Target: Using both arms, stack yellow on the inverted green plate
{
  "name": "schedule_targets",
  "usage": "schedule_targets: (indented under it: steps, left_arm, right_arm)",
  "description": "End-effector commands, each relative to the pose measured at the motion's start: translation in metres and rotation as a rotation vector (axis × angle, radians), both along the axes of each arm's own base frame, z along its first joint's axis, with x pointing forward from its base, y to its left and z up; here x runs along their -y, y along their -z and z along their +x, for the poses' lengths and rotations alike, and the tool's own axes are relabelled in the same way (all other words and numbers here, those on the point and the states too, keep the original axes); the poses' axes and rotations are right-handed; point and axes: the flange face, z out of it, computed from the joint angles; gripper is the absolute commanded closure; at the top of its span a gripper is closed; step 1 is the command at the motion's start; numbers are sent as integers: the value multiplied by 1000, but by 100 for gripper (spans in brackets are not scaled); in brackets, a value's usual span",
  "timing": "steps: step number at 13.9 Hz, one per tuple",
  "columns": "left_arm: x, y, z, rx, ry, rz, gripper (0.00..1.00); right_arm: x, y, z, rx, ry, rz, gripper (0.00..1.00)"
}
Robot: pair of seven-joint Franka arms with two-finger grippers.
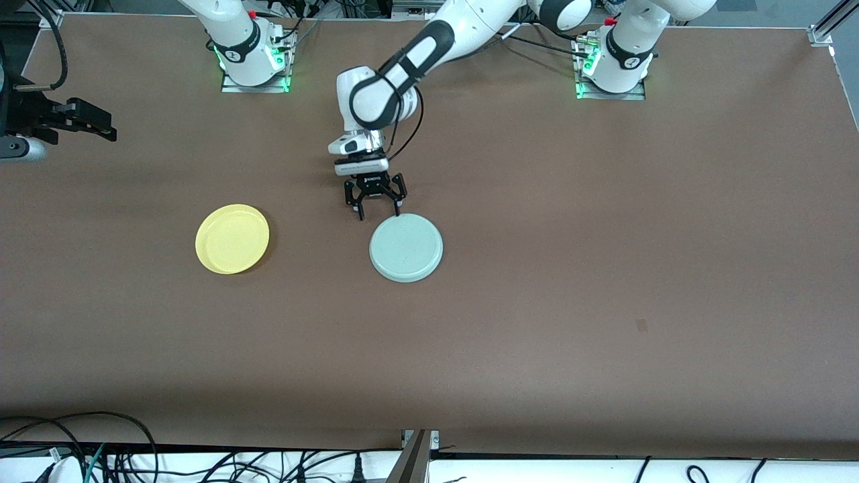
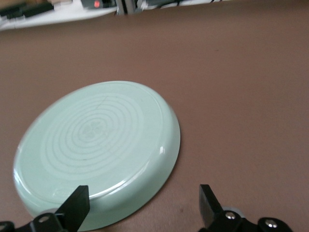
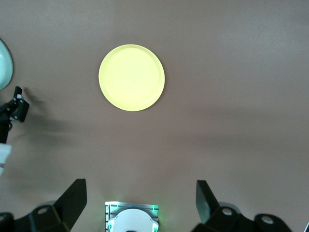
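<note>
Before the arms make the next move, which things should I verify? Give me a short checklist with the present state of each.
1. Pale mint-green round plastic plate lies inverted, flat underside up: ok.
2. Left gripper open, beside that plate's rim, holding nothing: ok.
3. Left gripper clear of the rim: cannot tell; one finger looks at its edge.
4. Bright yellow round plastic plate lies right way up on the brown table, toward the right arm's end: ok.
5. Right gripper open, high over the table: ok.
6. Yellow plate stacked on green: not ok, not yet grasped.
</note>
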Motion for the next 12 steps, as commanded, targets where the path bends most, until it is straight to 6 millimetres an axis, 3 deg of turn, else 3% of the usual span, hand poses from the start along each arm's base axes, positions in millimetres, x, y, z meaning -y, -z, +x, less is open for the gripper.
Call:
schedule_targets:
  steps: [1,3,4,6,7,10,12]
  left_arm:
    - [-2,-38,23,-148,-94,-137,0]
    - [-6,-74,40,-275,-184,-224,0]
    - [-12,-101,56,-318,-195,-255,0]
    - [-36,-152,98,-376,-203,-303,0]
    - [-44,-172,109,-409,-239,-348,0]
    - [-86,-212,149,-528,-417,-451,0]
    - [-115,-252,176,-549,-483,-534,0]
  right_arm:
    - [4,-2,0,0,16,16,0]
    - [5,4,5,-3,19,14,0]
    - [9,10,6,-15,27,14,0]
    - [30,33,16,-53,65,13,0]
    - [34,43,21,-58,62,14,0]
    - [48,81,33,-69,83,1,0]
    - [54,116,41,-92,100,-4,0]
